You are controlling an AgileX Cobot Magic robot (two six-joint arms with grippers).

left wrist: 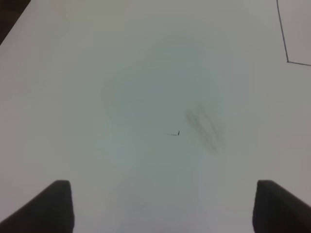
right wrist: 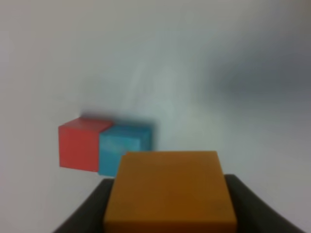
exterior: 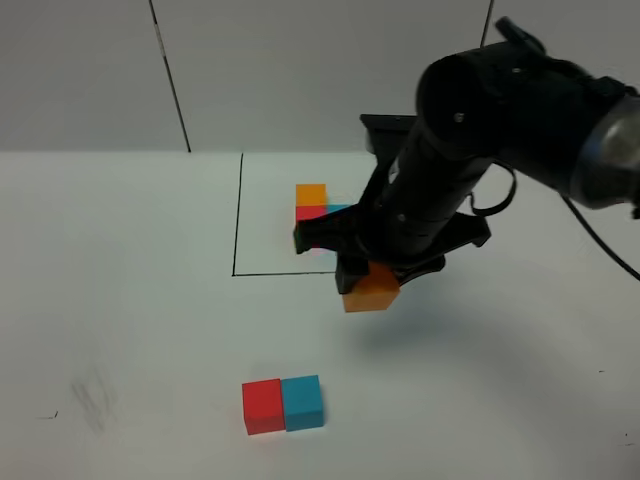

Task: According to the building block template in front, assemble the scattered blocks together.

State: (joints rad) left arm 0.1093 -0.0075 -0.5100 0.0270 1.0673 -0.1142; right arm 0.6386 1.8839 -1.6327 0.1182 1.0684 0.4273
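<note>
The building block template (exterior: 315, 205) of joined orange, red and cyan cubes sits inside a thin black drawn rectangle (exterior: 238, 215) at the back; my right arm hides part of it. My right gripper (exterior: 372, 285) is shut on the orange cube (exterior: 371, 288) and holds it above the table, just in front of the frame. The cube fills the lower middle of the right wrist view (right wrist: 170, 191). The red cube (exterior: 262, 405) and the cyan cube (exterior: 302, 402) sit side by side, touching, near the front, also in the right wrist view (right wrist: 80, 144) (right wrist: 124, 148). My left gripper (left wrist: 163, 206) is open and empty over bare table.
The white table (exterior: 120, 280) carries a grey smudge (exterior: 92, 392) at the front left, also in the left wrist view (left wrist: 204, 127). A corner of the drawn rectangle shows in the left wrist view (left wrist: 287, 60). A grey wall stands behind.
</note>
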